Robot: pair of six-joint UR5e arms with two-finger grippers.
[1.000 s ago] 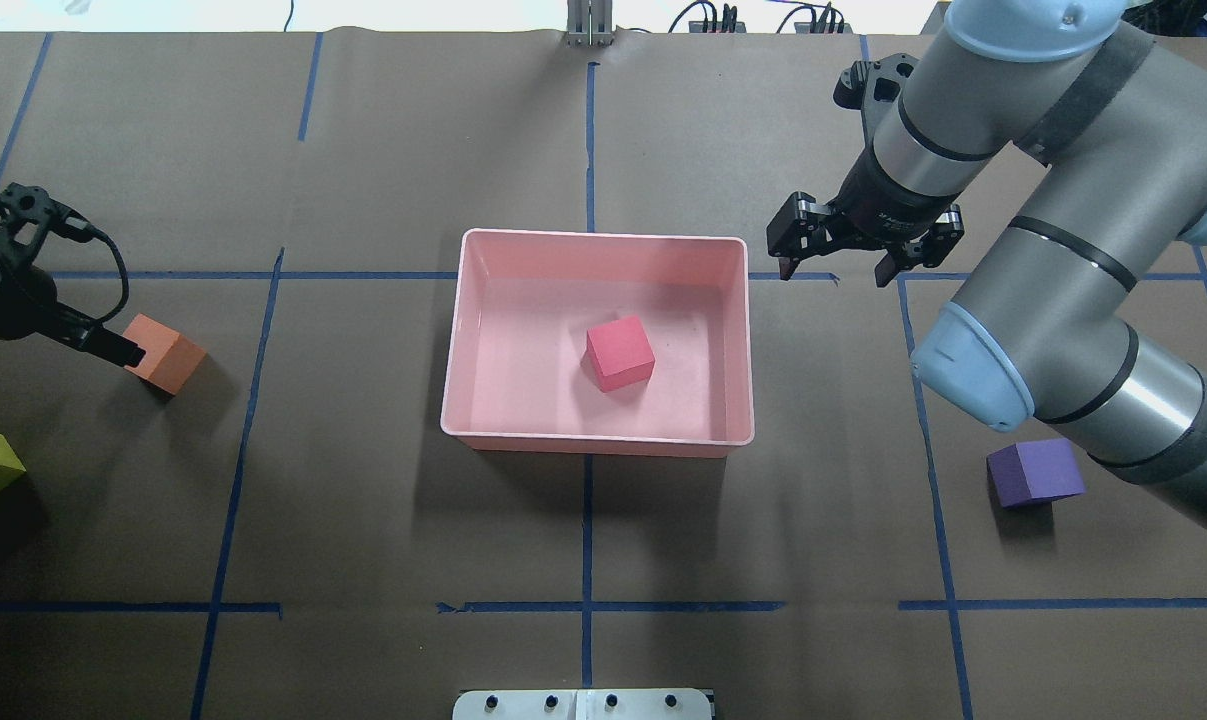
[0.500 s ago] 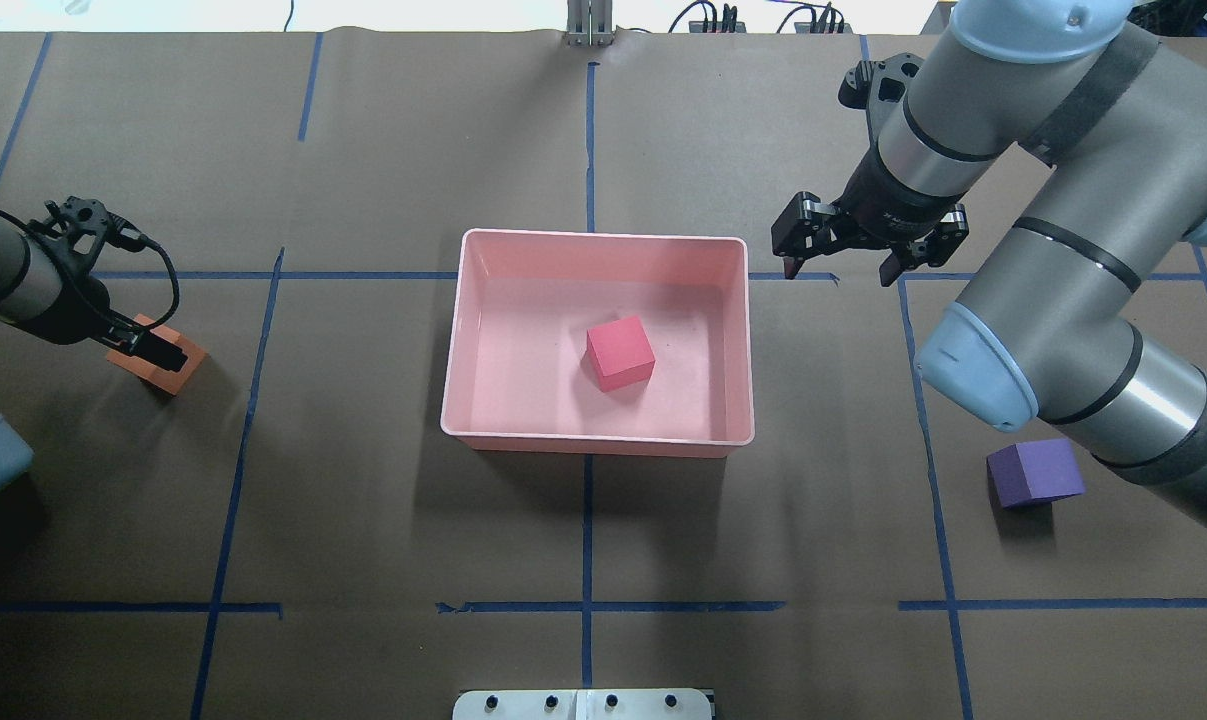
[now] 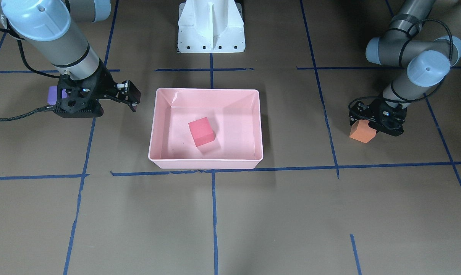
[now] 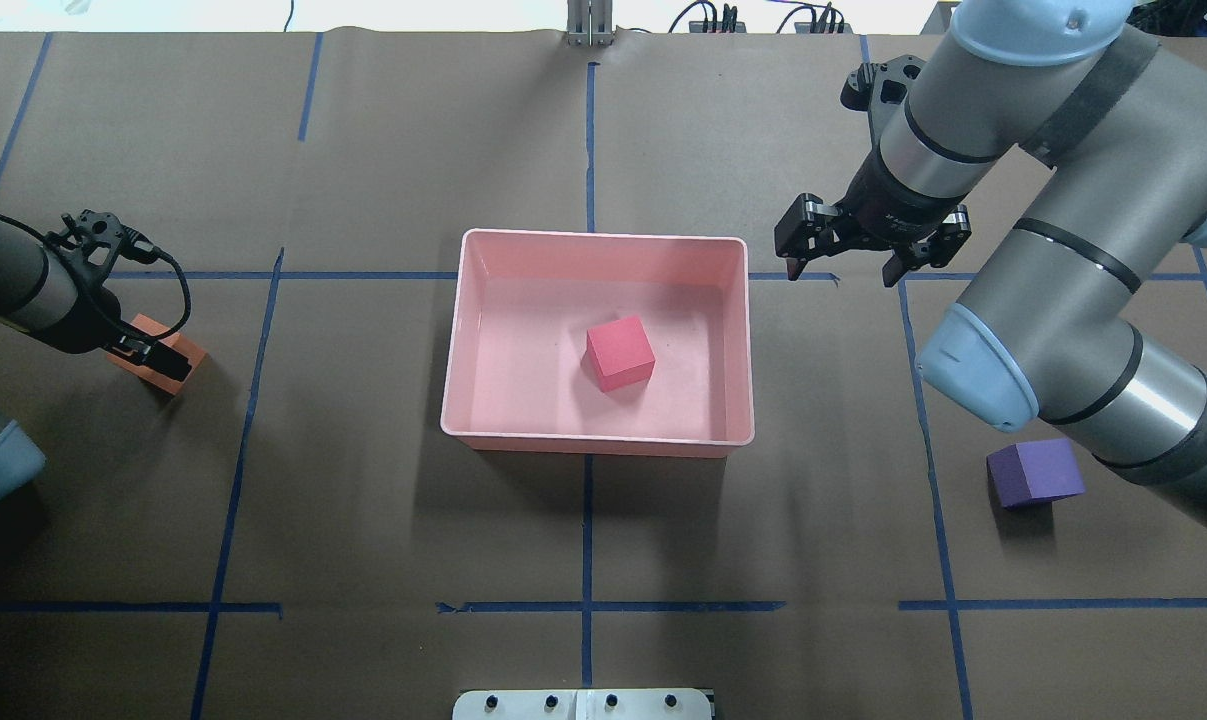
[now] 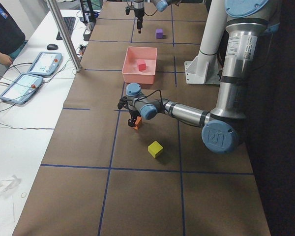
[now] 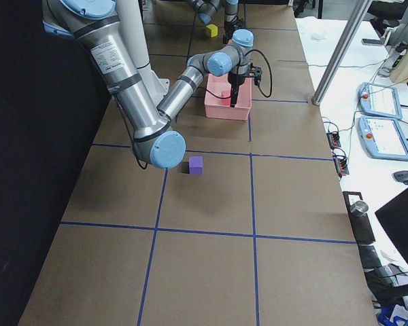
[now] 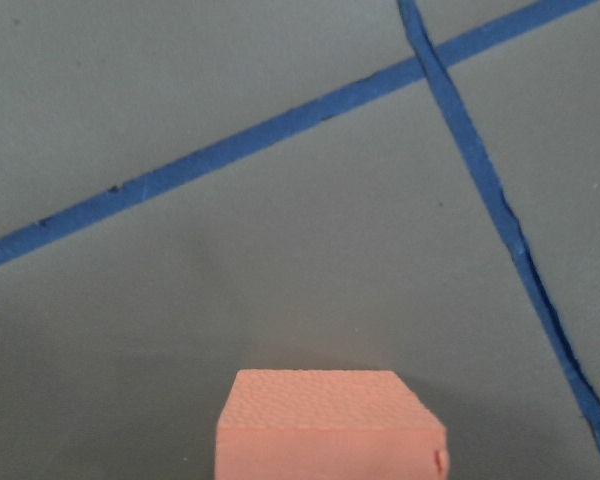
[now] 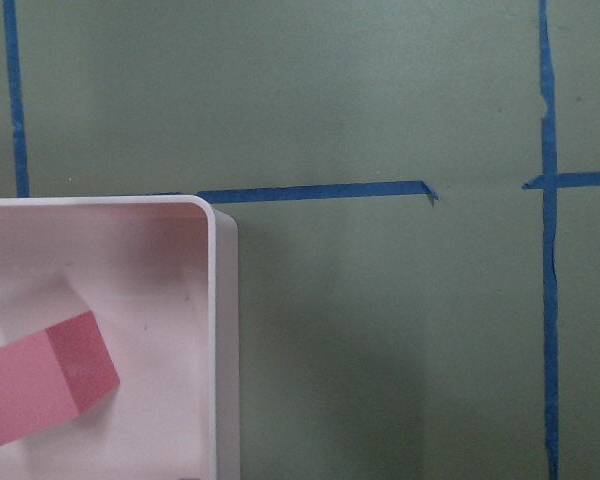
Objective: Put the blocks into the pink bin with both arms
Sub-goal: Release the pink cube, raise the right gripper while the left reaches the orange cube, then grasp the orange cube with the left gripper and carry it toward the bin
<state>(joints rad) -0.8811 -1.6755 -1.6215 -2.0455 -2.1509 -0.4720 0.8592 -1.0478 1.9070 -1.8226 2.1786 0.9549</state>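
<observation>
The pink bin (image 4: 603, 237) sits mid-table and holds the red-pink block (image 4: 620, 352). My left gripper (image 4: 141, 347) is low over the orange block (image 4: 181, 358), which rests on the table; the jaws look open, and the block fills the bottom of the left wrist view (image 7: 330, 425). My right gripper (image 4: 840, 272) hangs open and empty just outside the bin's far right corner. The purple block (image 4: 1035, 473) lies near right, by the right arm. The yellow block (image 5: 155, 148) lies near the left arm's base; the left elbow hides it in the overhead view.
A white pedestal (image 3: 211, 26) stands at the robot's side of the table. Blue tape lines (image 4: 587, 605) grid the brown table cover. The right wrist view shows the bin's corner (image 8: 220, 300) and the red-pink block (image 8: 45, 375).
The left arm swung in toward the bin side, bringing its gripper over the orange block; its elbow now covers the yellow block. The right gripper shifted slightly away from the bin and stayed open.
</observation>
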